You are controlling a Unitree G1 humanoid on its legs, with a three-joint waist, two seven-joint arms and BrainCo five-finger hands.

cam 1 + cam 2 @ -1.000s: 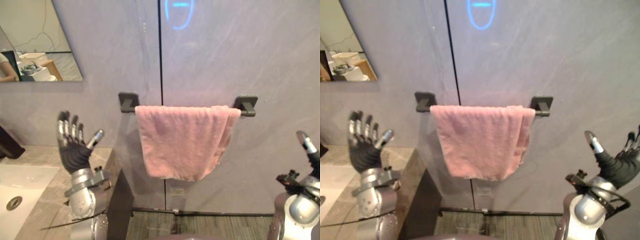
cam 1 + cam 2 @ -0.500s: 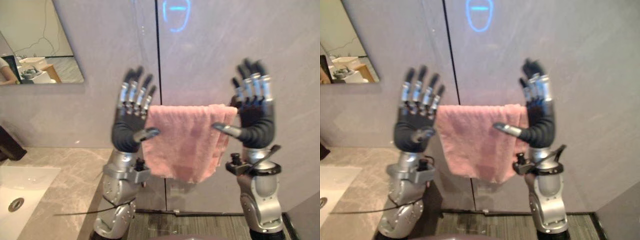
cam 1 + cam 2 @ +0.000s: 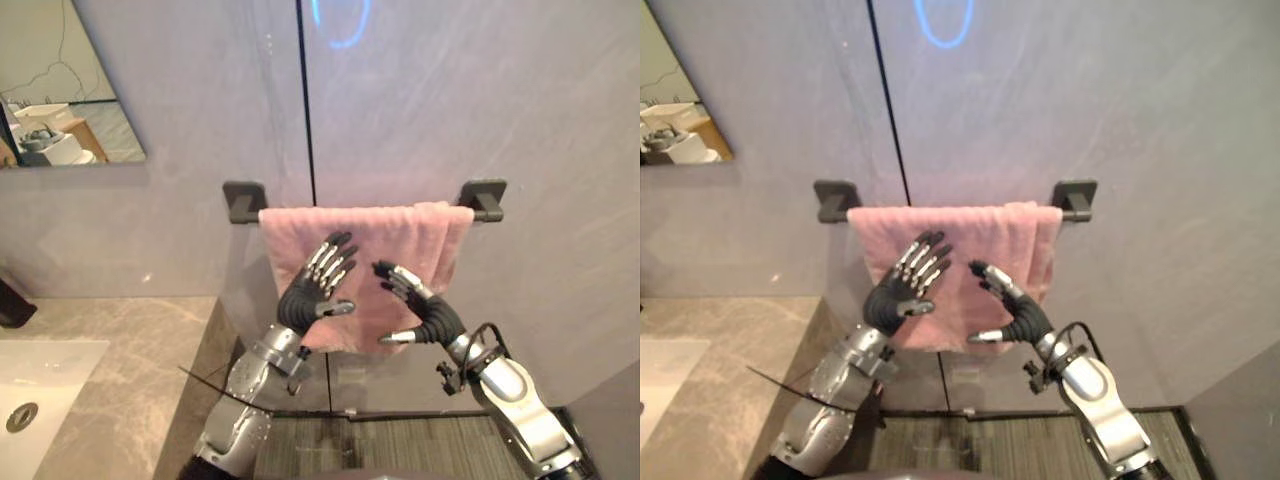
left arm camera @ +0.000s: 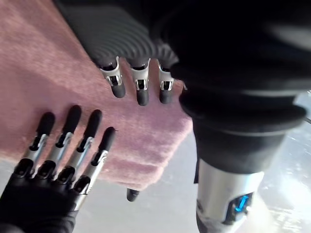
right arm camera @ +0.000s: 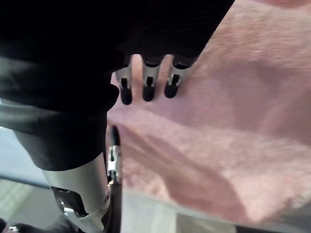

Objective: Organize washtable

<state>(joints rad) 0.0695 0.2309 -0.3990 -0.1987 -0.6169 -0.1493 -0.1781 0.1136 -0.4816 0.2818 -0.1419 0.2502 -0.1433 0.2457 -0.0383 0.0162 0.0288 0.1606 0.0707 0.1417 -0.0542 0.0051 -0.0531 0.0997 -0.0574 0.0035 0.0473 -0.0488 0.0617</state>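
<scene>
- A grey wall (image 3: 520,110) stood ahead, with a dark vertical seam down it and a blue glow near its top.
- A mirror (image 3: 60,90) hung on the wall at upper left.
- A grey stone tabletop (image 3: 130,360) lay at lower left, with a white sink (image 3: 45,385) set into it.
- A dark rail (image 3: 243,200) was fixed to the wall by a bracket at each end.
- A pink towel (image 3: 365,240) hung draped over the rail, between the brackets and to the right of the tabletop.
- Nothing stood between the hands and the towel.
- The left hand (image 3: 305,300) was raised before the towel's lower half, its fingers (image 3: 330,262) straight, slightly spread and pointing up, thumb out to the side.
- The right hand (image 3: 432,318) was raised just beside it, the two apart, its fingers (image 3: 400,283) straight and slanting up toward the left hand, thumb held apart below them.
- Neither hand gripped the cloth; whether any fingertip touched it could not be told.
</scene>
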